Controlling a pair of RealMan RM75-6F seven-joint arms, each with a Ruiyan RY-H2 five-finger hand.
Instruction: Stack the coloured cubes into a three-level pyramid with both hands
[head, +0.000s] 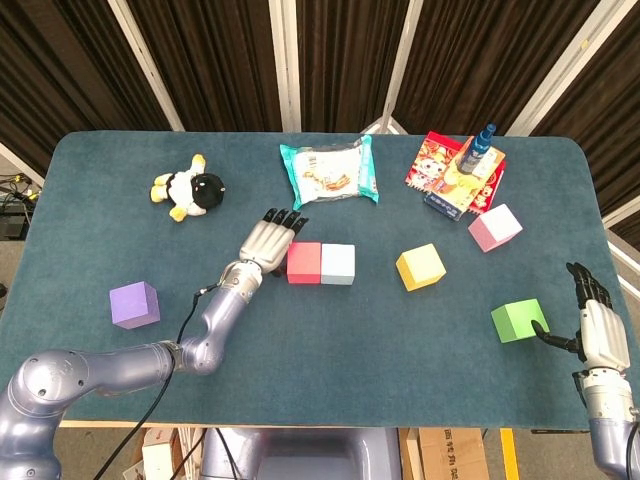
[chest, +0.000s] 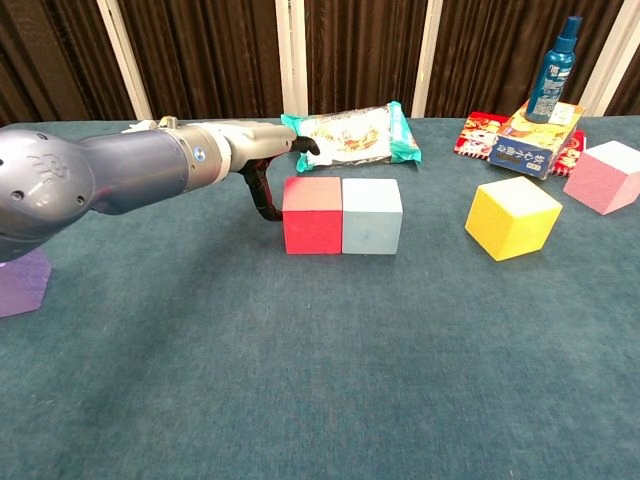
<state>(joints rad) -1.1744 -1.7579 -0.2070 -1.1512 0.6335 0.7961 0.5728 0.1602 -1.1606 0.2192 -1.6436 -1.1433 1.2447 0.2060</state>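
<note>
Only the base is begun: the red cube (head: 303, 263) and pale blue cube (head: 338, 264) sit touching in a row; the left hand (head: 268, 241), fingers spread and holding nothing, lies against the red cube's outer side; the right hand (head: 599, 330), also empty and spread, rests just beside the green cube (head: 519, 320); yellow cube (head: 420, 267), pink cube (head: 495, 227) and purple cube (head: 133, 304) lie unstacked, well apart from either hand's fingers.

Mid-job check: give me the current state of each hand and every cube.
left hand: empty, against red cube
right hand: open, beside green cube
red cube: flat, touching light blue cube
yellow cube: alone, unstacked
pink cube: alone
green cube: alone
purple cube: alone
</note>
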